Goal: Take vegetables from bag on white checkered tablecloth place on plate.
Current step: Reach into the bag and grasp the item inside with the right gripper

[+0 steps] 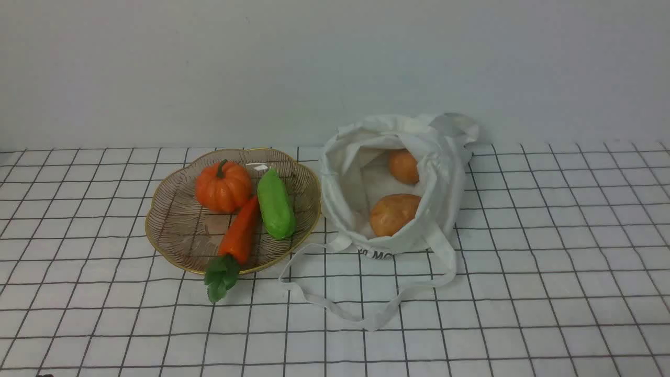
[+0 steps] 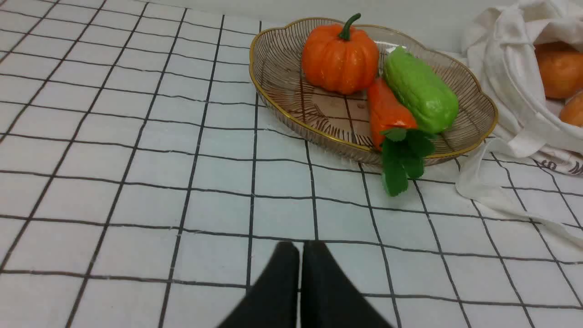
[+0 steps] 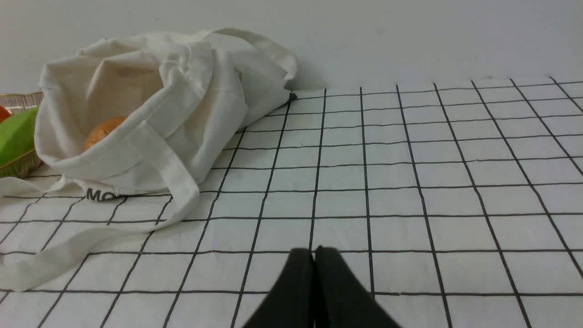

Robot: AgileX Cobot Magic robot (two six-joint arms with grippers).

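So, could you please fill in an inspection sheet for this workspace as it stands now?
Surface: white checkered tablecloth, lying flat.
Job's things: bag open, nearer potato and farther potato inside; plate beside it holds pumpkin, carrot and green vegetable; the carrot's leaves hang over the rim.
Clutter: nothing seen.
Grippers: left claw shut, empty; right claw shut, empty.
Cables: nothing seen.
Surroundings: plain pale wall behind.

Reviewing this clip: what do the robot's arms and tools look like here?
Only the tool tips show. The left tool and the right tool each appear as two plain matte black fingers, broad at the base and tapering to narrow tips. No cables, markings or arm links are visible.
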